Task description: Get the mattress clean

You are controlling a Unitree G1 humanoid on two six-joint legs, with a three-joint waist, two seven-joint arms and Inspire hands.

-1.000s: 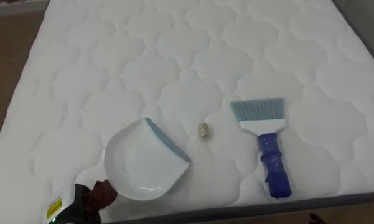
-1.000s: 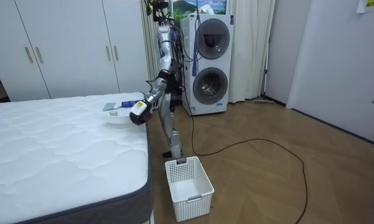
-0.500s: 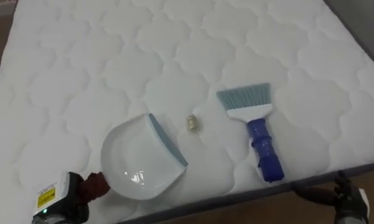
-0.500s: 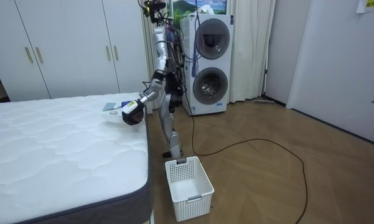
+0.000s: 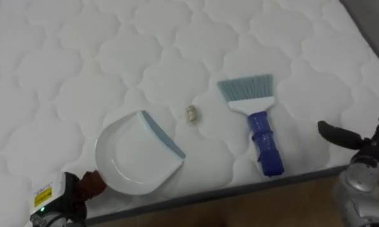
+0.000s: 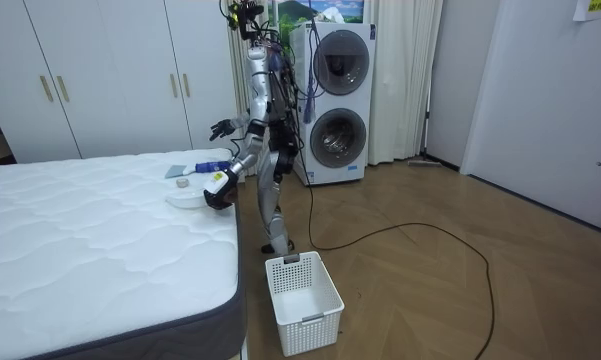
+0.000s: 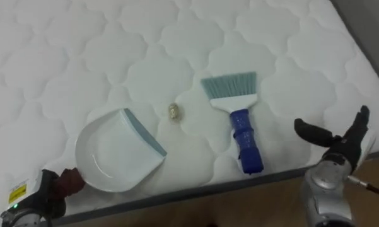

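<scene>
Left eye view: my left hand (image 5: 68, 193) is low at the near edge of the bed (image 5: 113, 50), right at the reddish handle end of the white dustpan (image 5: 135, 154). I cannot tell whether it is clamped on the handle. The pan lies flat just ahead of that hand, with its grey-blue lip turned away from it. A small pale crumb (image 5: 191, 113), the thing to clean up, sits just beyond the lip, apart from it. My right hand (image 5: 366, 150) hovers off the bed edge, spread apart and holding nothing. The brush (image 5: 258, 126) lies to that hand's left, near but not touching it, blue handle toward me and bristles away.

Room view: I stand at the bed's side with stacked washing machines (image 6: 338, 90) behind me. My right hand is raised above the bed, my left is low by the dustpan. A white basket (image 6: 302, 290) is on the floor, well below and behind my left hand.

Right eye view: same layout. The crumb sits between the pan lip and the bristles, closer to my left hand's side.

Risks, as I judge them:
- The brush handle ends close to the bed edge, so a sloppy reach could knock it off to the floor.
- The mattress is soft and quilted, so the pan lip may ride up and let the crumb slip under it.
- A hard sweep could flick the crumb past the pan.
- If the pan isn't held, the brush may push it away.
</scene>
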